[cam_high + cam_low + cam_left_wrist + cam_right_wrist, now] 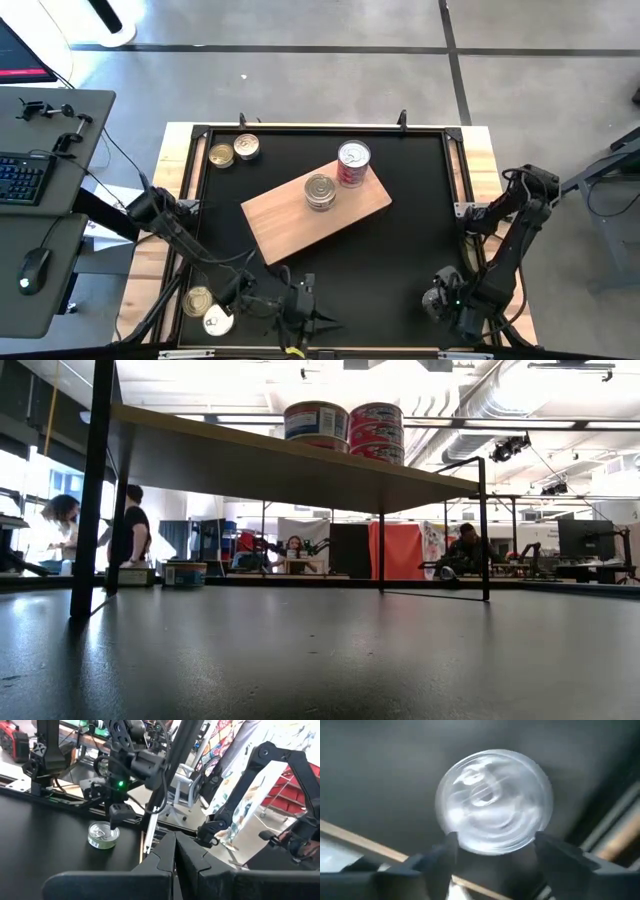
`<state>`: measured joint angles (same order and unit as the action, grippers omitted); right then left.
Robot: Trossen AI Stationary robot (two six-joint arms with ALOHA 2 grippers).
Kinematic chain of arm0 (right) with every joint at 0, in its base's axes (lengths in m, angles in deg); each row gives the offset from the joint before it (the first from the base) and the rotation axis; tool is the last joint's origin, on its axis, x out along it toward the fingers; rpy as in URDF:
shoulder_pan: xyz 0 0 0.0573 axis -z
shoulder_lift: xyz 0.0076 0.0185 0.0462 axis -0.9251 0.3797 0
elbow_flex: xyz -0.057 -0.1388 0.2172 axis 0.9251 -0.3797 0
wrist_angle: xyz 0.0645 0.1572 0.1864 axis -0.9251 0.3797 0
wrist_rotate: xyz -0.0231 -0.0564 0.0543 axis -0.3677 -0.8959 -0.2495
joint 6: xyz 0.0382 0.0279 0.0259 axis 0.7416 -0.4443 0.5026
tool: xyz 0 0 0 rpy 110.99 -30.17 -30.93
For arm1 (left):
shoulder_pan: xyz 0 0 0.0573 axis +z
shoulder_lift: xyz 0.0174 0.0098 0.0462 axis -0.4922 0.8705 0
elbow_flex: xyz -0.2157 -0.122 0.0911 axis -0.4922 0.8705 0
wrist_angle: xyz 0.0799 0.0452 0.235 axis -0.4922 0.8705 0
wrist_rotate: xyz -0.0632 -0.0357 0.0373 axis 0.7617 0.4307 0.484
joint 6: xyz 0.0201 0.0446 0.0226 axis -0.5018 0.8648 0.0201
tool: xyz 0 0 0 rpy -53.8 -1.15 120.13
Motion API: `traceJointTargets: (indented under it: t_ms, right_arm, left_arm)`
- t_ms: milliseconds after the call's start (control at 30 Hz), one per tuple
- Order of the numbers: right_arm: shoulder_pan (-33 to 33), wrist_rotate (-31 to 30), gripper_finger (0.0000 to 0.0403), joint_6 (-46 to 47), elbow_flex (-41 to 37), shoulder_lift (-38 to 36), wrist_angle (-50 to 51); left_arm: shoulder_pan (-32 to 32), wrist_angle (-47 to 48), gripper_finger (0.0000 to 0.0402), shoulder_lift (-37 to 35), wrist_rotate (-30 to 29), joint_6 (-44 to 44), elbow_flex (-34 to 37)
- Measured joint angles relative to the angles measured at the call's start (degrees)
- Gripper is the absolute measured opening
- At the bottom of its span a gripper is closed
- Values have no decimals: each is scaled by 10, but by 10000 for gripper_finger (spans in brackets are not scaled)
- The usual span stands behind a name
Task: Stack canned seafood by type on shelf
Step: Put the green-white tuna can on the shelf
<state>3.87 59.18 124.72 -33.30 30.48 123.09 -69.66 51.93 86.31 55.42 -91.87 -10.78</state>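
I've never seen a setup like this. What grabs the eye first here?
Probably the light-brown wooden shelf lying at an angle in the middle of the black table, with two stacks of tins on it: a silver-topped stack and a red-labelled stack beside it. Next, the right tool at the table's near right corner, its fingers straddling a shiny silver tin. More loose tins wait at the far left corner.

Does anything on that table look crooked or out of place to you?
The shelf sits askew, turned diagonally to the table's edges. Only two stacks of tins stand on it; other tins lie scattered at the far-left corner and near-left corner. Nothing looks spilled or damaged.
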Motion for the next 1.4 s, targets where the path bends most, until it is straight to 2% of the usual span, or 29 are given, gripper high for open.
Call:
traceJointTargets:
  t_ms: [67,200,233,467,600,733,833,1000,1200,1400]
  right_arm:
    - [0,8,196,1,-3,3,11]
    - [2,10,42,-17,-3,11,5]
    - [2,5,22,-23,-3,13,-1]
    - [8,36,3,-52,-3,55,0]
    - [18,35,2,-54,1,73,1]
    - [47,-14,1,-63,19,83,-39]
    - [81,-47,0,-103,19,87,-67]
    - [139,-67,0,-176,22,114,-136]
    - [206,-141,0,-247,23,139,-255]
    - [267,-165,0,-327,20,153,-353]
  left_arm:
    - [1,1,0,0,-1,5,0]
    - [1,1,0,0,-1,28,0]
    - [1,1,0,0,-1,31,0]
    - [2,3,0,0,-5,92,0]
    - [9,11,0,-1,-5,99,0]
    - [12,42,0,-1,-6,85,0]
    - [10,77,0,-1,-7,74,0]
    - [4,143,0,1,-7,66,0]
    - [-1,230,0,7,-18,16,0]
    - [-1,241,0,44,-33,-2,-1]
